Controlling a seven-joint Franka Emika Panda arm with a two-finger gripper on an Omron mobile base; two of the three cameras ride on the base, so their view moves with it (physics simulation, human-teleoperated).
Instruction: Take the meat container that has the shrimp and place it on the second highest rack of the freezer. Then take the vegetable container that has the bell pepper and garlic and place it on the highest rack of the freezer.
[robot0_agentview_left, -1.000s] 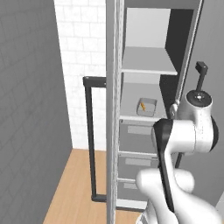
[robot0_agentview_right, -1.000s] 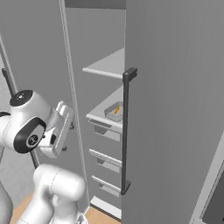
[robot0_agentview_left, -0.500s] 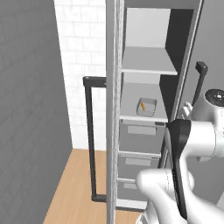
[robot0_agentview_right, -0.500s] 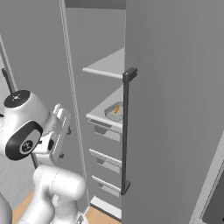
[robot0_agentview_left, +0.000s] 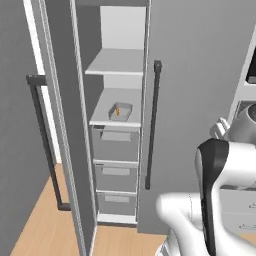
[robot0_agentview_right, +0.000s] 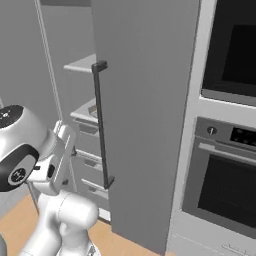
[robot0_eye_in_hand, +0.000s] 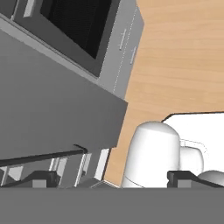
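The meat container (robot0_agentview_left: 120, 110), a small clear tub with an orange shrimp in it, sits on the second highest rack (robot0_agentview_left: 107, 119) of the open freezer. Above it the highest rack (robot0_agentview_left: 116, 65) is bare. The vegetable container is out of view. My gripper (robot0_eye_in_hand: 114, 179) is open with nothing between its fingertips (robot0_eye_in_hand: 41, 178); in the hand view it points down past the oven front at the wooden floor. The hand (robot0_agentview_right: 56, 162) hangs low at the left of the right base view, well short of the freezer shelves.
The open freezer door (robot0_agentview_left: 52, 125) with its dark handle (robot0_agentview_left: 46, 145) stands at the left. The closed grey door (robot0_agentview_left: 195, 100) has a long dark handle (robot0_agentview_left: 152, 125). Drawers (robot0_agentview_left: 116, 145) fill the freezer's lower part. An oven (robot0_agentview_right: 225, 170) stands at the right.
Both base views have shifted: the base has moved, so the freezer sits further left and the oven has come into view. The arm keeps much the same pose; the gripper stays open.
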